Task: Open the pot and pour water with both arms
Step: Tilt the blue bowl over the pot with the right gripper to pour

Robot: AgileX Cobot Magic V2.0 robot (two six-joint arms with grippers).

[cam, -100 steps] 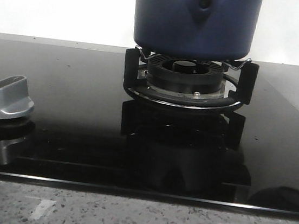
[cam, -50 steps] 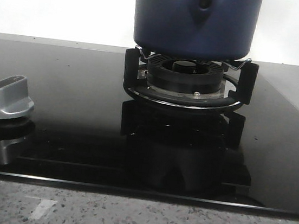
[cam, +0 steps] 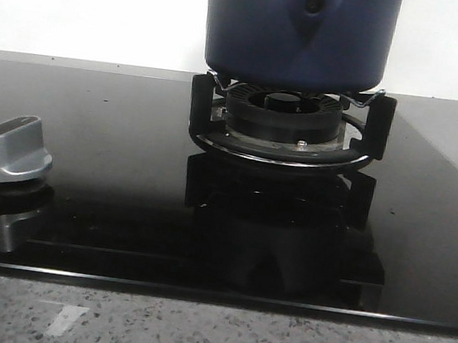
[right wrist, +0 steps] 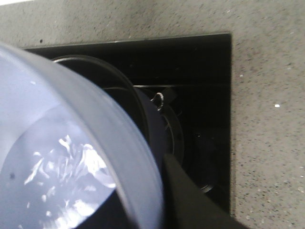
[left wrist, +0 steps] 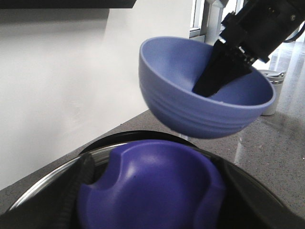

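My front camera sits low, almost level with the glossy black glass cooktop (cam: pixel 113 166), and looks straight ahead toward the white wall. It is close enough that the large dark navy-blue matte pot (cam: pixel 300 34) on the black burner grate (cam: pixel 288 133) is cut off at the top edge; the speckled grey stone counter (cam: pixel 209 336) fills the near strip.

My left wrist camera looks out from just above a rounded blue knob on a glass lid (left wrist: pixel 147 186), across to a light-blue round bowl (left wrist: pixel 205 95) held high and very near.

My right wrist camera looks steeply down past that bowl's rim (right wrist: pixel 86 119), pressed close, onto the cooktop and counter. Both wrist views share the bowl; the front and right wrist views share the cooktop.
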